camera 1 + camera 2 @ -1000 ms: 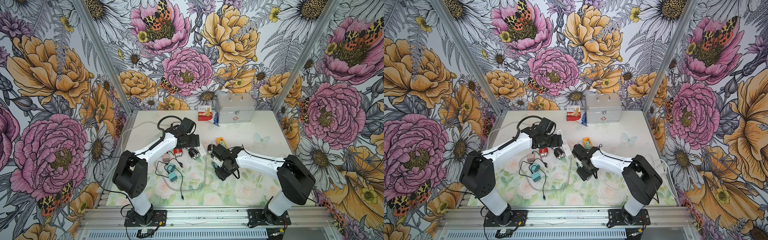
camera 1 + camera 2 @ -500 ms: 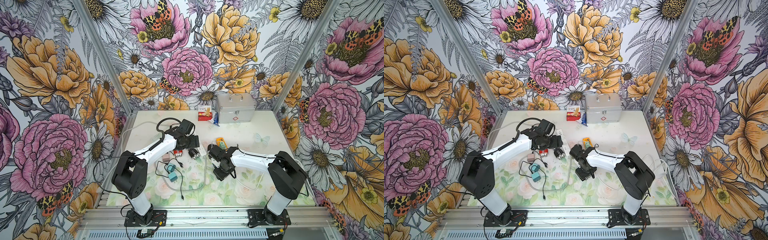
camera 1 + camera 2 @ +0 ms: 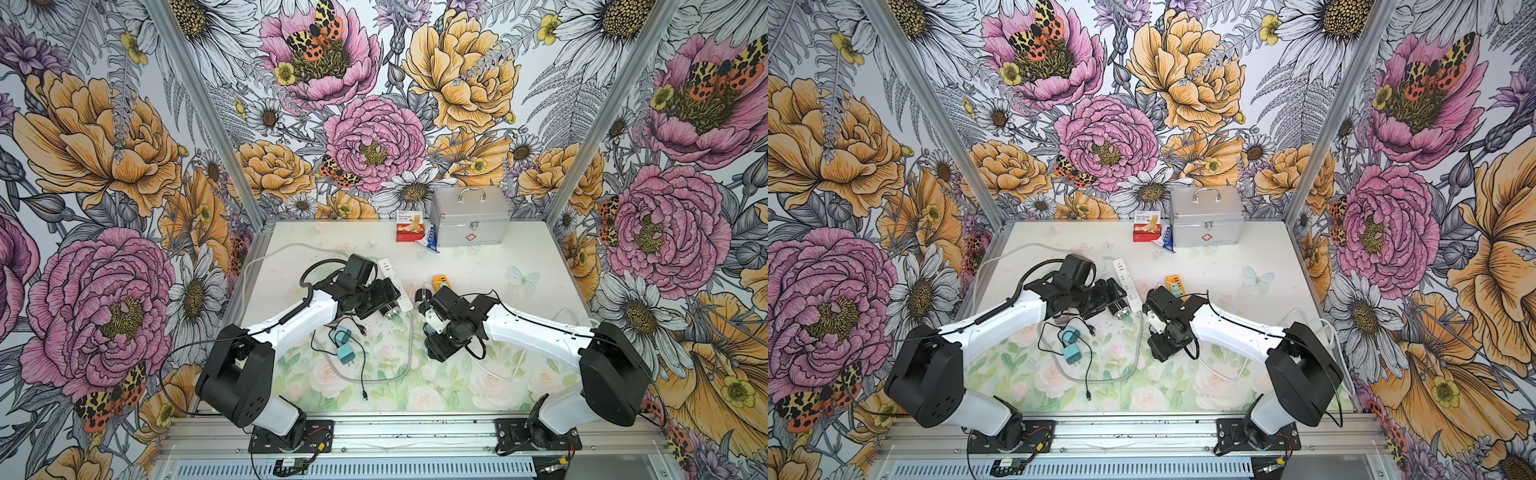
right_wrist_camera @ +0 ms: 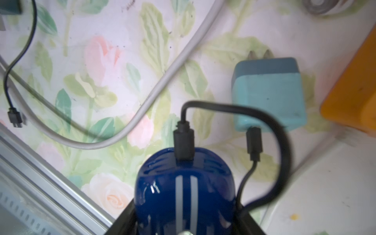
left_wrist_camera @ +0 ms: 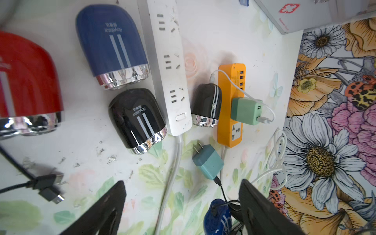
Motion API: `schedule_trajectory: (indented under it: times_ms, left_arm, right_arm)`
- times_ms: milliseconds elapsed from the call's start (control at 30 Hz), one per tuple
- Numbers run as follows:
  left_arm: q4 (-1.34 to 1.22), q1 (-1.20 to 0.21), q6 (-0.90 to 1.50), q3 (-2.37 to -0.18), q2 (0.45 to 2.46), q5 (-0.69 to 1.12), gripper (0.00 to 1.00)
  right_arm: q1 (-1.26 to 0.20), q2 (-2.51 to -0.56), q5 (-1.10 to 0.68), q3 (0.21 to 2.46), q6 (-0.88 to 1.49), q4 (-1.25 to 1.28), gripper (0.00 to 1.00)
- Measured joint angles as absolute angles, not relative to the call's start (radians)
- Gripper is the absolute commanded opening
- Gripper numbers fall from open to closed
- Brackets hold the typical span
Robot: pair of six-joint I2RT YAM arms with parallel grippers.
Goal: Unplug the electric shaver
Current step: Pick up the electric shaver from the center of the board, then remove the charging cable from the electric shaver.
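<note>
Blue shaver [image 4: 184,193]: gripped by its sides in the right gripper [image 4: 187,225], fingers [image 4: 124,221] closed on it, near the middle of the table [image 3: 519,249]. Black plug [image 4: 184,142]: seated in the shaver's end; its cable [image 4: 282,146] loops round to a teal adapter [image 4: 268,95]. That adapter lies on the table with prongs bare, just beside an orange strip [image 4: 354,97]. Left gripper [image 5: 182,183]: fingers spread wide, holding nothing, above a white cord [image 5: 173,173]. White strip [image 5: 168,67]: flat on the table. Black shaver [image 5: 136,120] and red shaver [image 5: 26,81]: lying on the far side of the white strip from the orange one. Green adapter [image 5: 245,110]: plugged into the orange strip, white lead attached. Silver case [image 3: 469,222]: at the back wall.
</note>
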State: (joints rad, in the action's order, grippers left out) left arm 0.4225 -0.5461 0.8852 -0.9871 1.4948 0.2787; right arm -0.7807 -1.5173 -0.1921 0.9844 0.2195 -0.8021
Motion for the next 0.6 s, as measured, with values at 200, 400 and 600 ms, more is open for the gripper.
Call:
schedule_trajectory:
  times_ms: [200, 400, 600]
  left_arm:
    - [0.323, -0.595, 0.965, -0.948, 1.495, 0.346, 0.84]
    - [0.181, -0.616, 1.043, -0.852, 1.503, 0.402, 0.74]
    - [0.136, -0.653, 1.048, -0.843, 1.522, 0.428, 0.73]
  right_arm:
    - [-0.781, -1.517, -0.247, 0.978, 0.224, -0.791, 0.34]
    - [-0.781, -1.517, -0.295, 0.978, 0.242, -0.780, 0.34]
    - [-0.781, -1.500, -0.324, 0.978, 0.265, -0.782, 0.33]
